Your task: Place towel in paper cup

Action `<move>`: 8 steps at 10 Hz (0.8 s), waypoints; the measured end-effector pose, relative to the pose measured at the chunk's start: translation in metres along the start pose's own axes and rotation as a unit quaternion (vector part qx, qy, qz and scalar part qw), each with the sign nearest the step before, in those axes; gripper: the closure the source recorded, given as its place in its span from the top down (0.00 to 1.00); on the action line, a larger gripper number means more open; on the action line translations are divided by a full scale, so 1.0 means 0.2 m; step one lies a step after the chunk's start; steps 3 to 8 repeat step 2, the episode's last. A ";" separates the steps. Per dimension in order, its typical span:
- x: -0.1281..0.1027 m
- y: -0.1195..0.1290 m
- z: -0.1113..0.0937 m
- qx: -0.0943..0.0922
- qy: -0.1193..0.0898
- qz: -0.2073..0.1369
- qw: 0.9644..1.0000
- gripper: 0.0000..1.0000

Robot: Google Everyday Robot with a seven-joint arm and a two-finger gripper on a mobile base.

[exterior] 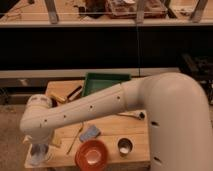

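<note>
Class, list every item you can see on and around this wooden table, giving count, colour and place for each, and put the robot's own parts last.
table: 1, wood, centre
tray: 1, green, back of table
bowl: 1, orange, front edge
metal cup: 1, silver, right of bowl
cloth: 1, blue-grey, behind bowl
stick: 1, brown, left of cloth
yellow-handled tool: 1, back left
arm: 1, white, across table
end effector: 1, front left corner

Bulky cream arm [100, 107], pale claw [39, 152] bottom-left
</note>
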 end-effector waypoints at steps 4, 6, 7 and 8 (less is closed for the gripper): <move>0.02 0.02 -0.06 0.011 0.021 0.009 1.000 0.80; 0.02 0.02 -0.06 0.011 0.021 0.009 1.000 0.80; 0.02 0.02 -0.06 0.011 0.021 0.009 1.000 0.80; 0.02 0.02 -0.06 0.011 0.021 0.009 1.000 0.80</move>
